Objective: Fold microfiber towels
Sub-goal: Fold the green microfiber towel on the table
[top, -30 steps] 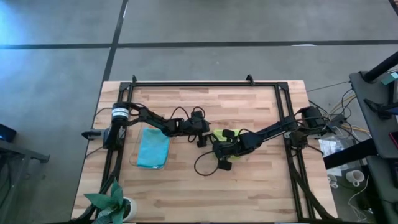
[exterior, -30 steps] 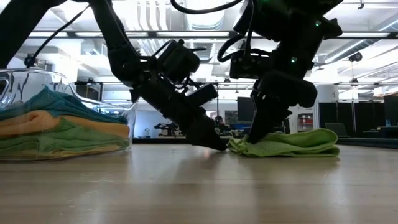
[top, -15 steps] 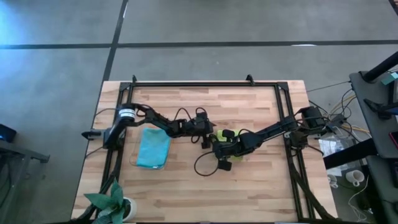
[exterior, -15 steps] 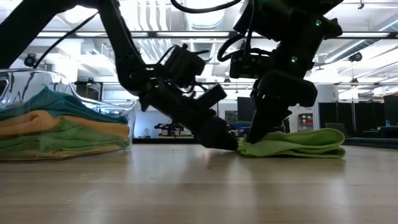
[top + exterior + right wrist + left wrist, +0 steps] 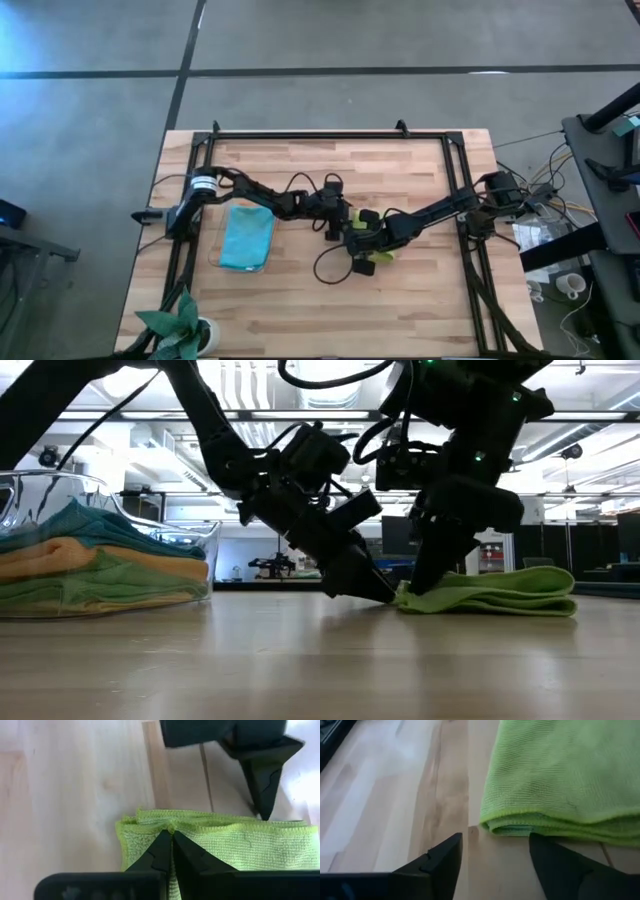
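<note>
Now the folded lime towel (image 5: 495, 590) lies mid-table, the right gripper (image 5: 172, 851) clenched on its edge, the left gripper (image 5: 495, 857) parted at its fold; next, close on it and carry it left

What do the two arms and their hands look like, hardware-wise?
Both arms are dark, slim and jointed. The left arm has a white band near its base and a loose black cable looping over it. The right arm trails a black cable loop onto the table. Each hand has two black, pointed, wedge-shaped fingers.
</note>
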